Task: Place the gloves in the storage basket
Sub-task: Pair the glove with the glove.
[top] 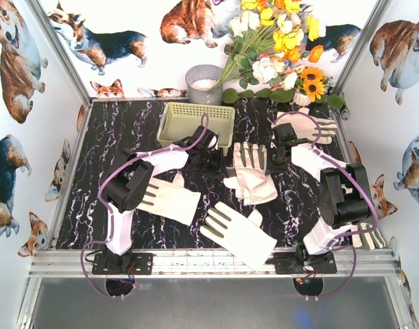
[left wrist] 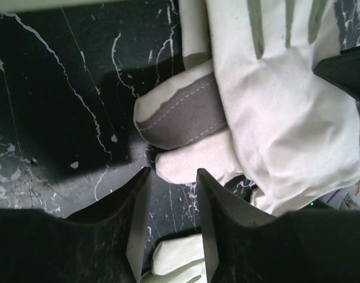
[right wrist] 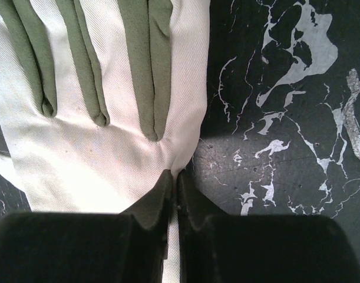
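The pale yellow storage basket (top: 195,125) stands at the back centre, with nothing showing inside it. Several cream gloves lie on the black marbled table: one at the left (top: 169,199), one in front (top: 238,235), a stacked pair in the middle (top: 254,173), one at the back right (top: 310,123), one by the right base (top: 368,236). My left gripper (top: 214,163) (left wrist: 172,172) is open, its tips just short of a thumb of the middle gloves (left wrist: 274,112). My right gripper (top: 282,152) (right wrist: 172,174) is shut on the right edge of a middle glove (right wrist: 91,135).
A round grey pot (top: 204,83) stands behind the basket. A bunch of flowers (top: 278,48) fills the back right corner. Walls printed with dogs close in both sides. A metal rail (top: 209,262) runs along the near edge between the arm bases.
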Tool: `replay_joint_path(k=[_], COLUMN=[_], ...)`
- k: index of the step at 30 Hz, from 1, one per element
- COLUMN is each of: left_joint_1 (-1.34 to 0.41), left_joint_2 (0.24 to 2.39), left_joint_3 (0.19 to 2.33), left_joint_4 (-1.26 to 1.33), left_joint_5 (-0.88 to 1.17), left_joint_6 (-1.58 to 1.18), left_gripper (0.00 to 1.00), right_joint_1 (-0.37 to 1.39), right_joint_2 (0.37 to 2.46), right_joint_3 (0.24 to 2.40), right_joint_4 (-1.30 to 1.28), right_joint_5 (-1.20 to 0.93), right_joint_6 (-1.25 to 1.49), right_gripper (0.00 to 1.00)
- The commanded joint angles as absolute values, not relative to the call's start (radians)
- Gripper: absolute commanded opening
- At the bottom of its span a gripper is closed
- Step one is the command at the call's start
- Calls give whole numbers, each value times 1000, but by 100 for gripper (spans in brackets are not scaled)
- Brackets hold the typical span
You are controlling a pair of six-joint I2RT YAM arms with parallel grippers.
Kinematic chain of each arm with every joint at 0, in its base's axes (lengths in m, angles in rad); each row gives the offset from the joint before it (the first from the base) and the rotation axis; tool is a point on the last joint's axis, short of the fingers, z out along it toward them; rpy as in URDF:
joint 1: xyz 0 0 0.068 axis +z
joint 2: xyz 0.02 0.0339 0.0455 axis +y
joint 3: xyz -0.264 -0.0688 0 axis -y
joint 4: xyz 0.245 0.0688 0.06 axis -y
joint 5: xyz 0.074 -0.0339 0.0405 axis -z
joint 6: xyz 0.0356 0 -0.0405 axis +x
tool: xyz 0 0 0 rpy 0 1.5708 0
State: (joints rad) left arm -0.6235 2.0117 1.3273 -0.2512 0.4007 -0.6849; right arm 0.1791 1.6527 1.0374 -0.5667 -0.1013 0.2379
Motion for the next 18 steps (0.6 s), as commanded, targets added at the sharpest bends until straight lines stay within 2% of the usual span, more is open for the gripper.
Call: replay_joint_path(k=[1,8,11,14,17,18], left_joint_1=[-624,-639,-640,-646,-656,-659], left_joint_2=[2051,2073,2077,2089,2092,2084], left_joint_3=[1326,1331,1317,1321,1346,1352], left_joint_4=[-200,-231,-221,-203,-213,-219], left_joint_5=[422,419,420,423,405,390], left_joint_6=[-695,-675,-678,-681,-673,-669], left_gripper=[30,28,24,17,2,0], right_joint_1=[176,176,176,176,176,175], right_joint_2=[1603,1603,1603,1599,1589,1583], right_joint_3=[1047,1045,1044,1042,1042,1042], right_joint_4=[-541,-537,-536,-531,-533,-536], right_joint_5=[-104,-106,-106,-105,-104,-103], right_joint_6=[244,247,248,250,252,252], right_gripper=[0,0,0,0,0,0])
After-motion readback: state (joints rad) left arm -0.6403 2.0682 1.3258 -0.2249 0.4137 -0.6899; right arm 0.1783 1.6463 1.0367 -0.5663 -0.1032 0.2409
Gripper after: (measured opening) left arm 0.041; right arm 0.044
